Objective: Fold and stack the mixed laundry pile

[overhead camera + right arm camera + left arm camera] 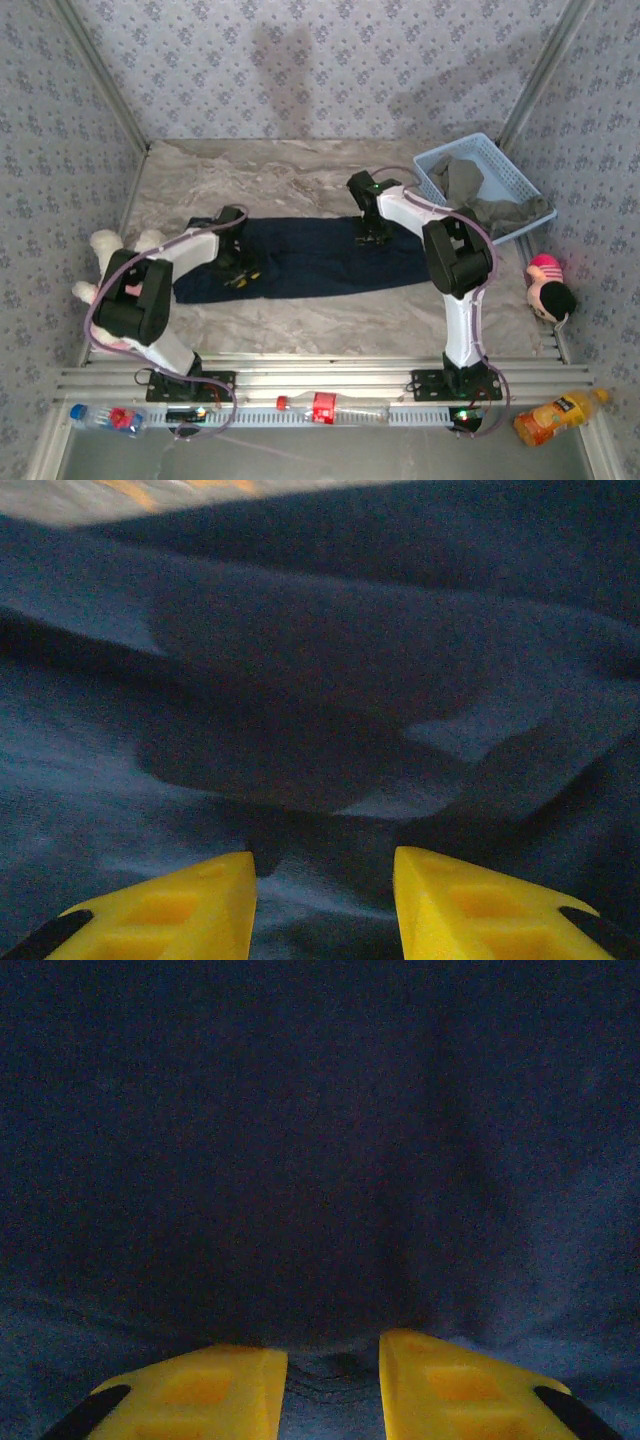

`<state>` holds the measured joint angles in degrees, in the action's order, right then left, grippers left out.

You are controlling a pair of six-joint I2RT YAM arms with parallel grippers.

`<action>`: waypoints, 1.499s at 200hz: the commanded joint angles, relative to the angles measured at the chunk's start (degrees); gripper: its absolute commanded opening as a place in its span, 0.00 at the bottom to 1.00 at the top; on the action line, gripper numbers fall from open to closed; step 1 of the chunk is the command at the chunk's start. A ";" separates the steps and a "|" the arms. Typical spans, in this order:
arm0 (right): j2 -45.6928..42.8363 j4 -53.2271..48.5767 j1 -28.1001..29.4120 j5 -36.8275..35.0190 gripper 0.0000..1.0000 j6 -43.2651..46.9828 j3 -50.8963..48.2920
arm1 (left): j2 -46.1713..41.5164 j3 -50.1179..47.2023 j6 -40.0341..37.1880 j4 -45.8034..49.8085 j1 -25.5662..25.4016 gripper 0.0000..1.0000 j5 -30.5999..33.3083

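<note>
**Workspace.** The table (280,170) has a marbled grey top. The navy T-shirt (310,258) lies flat across the middle of it as a long band running left to right. The grey-olive garment (465,180) sits bunched in the light blue basket (522,178) at the far right corner, and part of it hangs over the basket's near rim. The two garments are well apart.

**Left claw.** In the top view, the left claw (240,272) is down on the left part of the T-shirt. In the left wrist view, the left claw (333,1355) has its two yellow fingers (200,1390) apart. They are pressed close to the T-shirt (320,1160), and a small pucker of cloth sits in the gap between them.

**Right claw.** In the top view, the right claw (372,236) is down at the far edge of the T-shirt, towards its right end. In the right wrist view, the right claw (325,858) has its fingers (470,900) apart. Beneath it, the T-shirt (300,710) lies in low folds. A strip of bare table (100,495) is visible beyond the cloth edge.

**Other items.**
- A white plush toy (100,245) lies at the left table edge, behind the left arm.
- A doll with a pink hat (548,290) lies at the right edge.
- A water bottle (100,418) and an orange juice bottle (560,412) lie at the two ends of the near rail.
</note>
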<state>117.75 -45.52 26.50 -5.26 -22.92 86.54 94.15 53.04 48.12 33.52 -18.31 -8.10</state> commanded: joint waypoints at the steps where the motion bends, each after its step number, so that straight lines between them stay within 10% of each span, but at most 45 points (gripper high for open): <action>1: -2.10 -3.04 -0.23 -2.06 0.42 -1.89 -4.15 | 7.37 5.27 -0.91 -3.86 1.52 0.32 3.79; 56: -9.54 0.44 5.76 7.17 0.43 -14.87 -13.85 | 29.30 35.60 -11.26 1.70 3.34 0.35 3.42; 126: -8.07 0.83 12.24 20.83 0.43 -13.64 -2.15 | 56.86 92.80 -18.08 23.78 3.21 0.54 -5.33; 220: -7.07 3.70 1.71 13.74 0.41 -5.32 -5.72 | 32.22 58.30 -15.72 13.66 -2.50 0.69 -9.97; 300: -9.02 6.00 7.23 16.57 0.39 -6.66 -16.22 | 33.83 45.56 -6.70 3.68 -6.05 0.69 -5.90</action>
<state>109.95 -38.79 29.63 9.61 -29.08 73.25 126.78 98.43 40.51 38.15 -25.78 -18.68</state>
